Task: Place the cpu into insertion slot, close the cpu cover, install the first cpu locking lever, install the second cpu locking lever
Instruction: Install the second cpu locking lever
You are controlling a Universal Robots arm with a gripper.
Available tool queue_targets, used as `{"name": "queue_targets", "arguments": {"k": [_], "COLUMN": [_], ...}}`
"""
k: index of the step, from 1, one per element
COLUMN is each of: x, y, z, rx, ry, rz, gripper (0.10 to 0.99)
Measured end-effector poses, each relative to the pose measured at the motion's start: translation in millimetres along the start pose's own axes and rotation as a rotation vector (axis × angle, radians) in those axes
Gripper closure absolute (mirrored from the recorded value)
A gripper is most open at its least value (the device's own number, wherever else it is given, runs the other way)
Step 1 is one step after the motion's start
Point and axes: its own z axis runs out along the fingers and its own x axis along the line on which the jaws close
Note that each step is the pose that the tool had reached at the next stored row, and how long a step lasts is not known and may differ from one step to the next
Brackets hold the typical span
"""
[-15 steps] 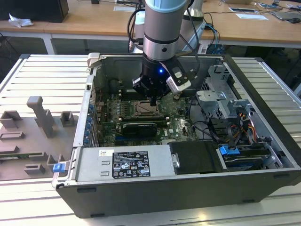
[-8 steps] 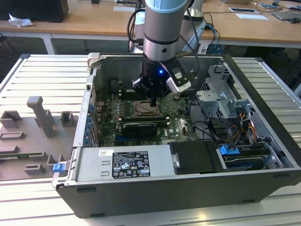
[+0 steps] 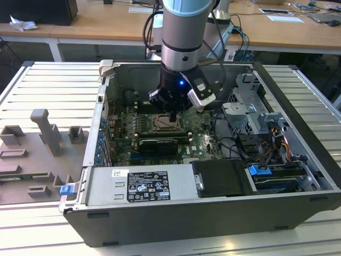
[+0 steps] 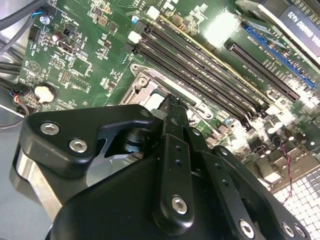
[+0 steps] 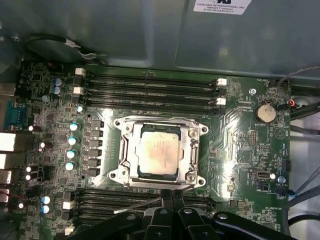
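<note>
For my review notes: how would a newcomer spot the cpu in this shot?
Inside the open computer case lies the green motherboard. At its middle, between two banks of long black memory slots, sits a silver cover frame. The cpu is the pale square in its window.

Readable print: "FOXCONN INTERNATIONAL INC" on a white label

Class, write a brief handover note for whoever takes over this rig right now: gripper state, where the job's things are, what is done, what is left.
Gripper: shut, holding nothing, poised over the motherboard at the socket's edge, inside the open computer case.
Cpu: lying flat in the insertion slot, pale metal top facing up.
Cpu cover: appears down, framing the chip.
Done: cpu placed; cover appears closed.
Left: a thin metal lever lies beside the socket near the fingertips; whether either locking lever is latched cannot be told, so treat both as pending.
</note>
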Motion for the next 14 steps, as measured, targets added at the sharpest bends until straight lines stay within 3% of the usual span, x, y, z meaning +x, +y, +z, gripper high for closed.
{"name": "queue_targets", "arguments": {"k": [3, 9, 14], "x": [1.7, 5.6, 8.6], "y": [-2.8, -11.5, -12.4], "z": [0.1, 1.3, 3.9], "rx": [-0.007, -0.049, -0.060], "ry": [-0.0004, -0.0034, -0.0031], "rz": [0.000, 0.000, -0.010], "gripper": [0.980, 0.980, 0.980]}}
